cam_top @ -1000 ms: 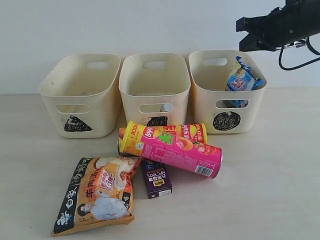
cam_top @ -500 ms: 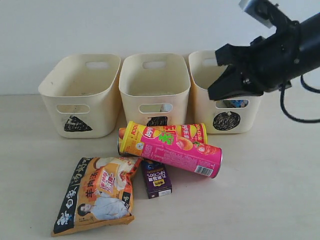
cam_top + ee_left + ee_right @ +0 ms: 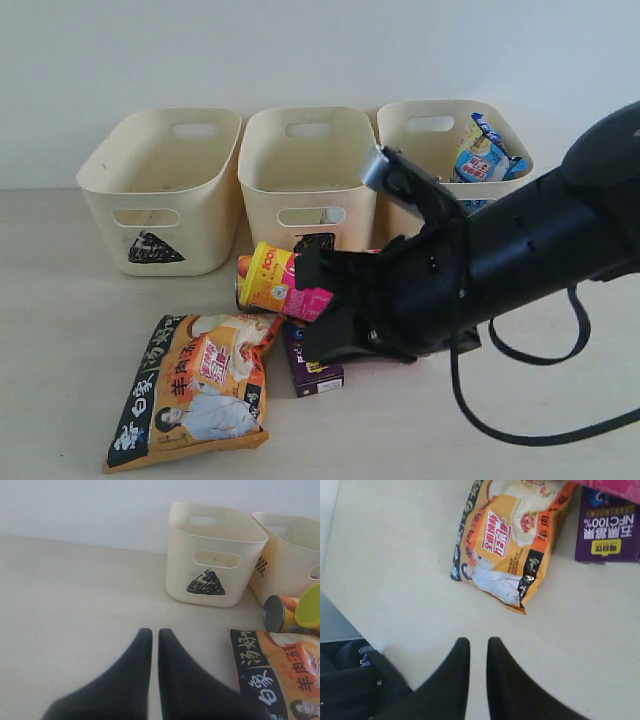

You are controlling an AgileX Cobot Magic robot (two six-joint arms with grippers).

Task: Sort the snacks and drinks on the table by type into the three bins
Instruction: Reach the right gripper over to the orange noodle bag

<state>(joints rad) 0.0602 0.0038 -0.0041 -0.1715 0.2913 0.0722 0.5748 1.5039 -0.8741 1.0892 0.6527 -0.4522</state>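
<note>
One orange-black bag (image 3: 195, 390) lies beside purple carton (image 3: 314, 377)

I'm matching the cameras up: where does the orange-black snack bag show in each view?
Exterior view: the orange-black bag lies lower left.
Left wrist view: bag cropped at the edge, near the pink tube.
Right wrist view: bag cropped at the top, beside the purple carton.
Shared landmark: that pink tube, by the bag's top end.

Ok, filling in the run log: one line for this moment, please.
right gripper: empty, low by pink tube | left gripper: shut, empty | blue-white bag: in rightmost bin
</note>
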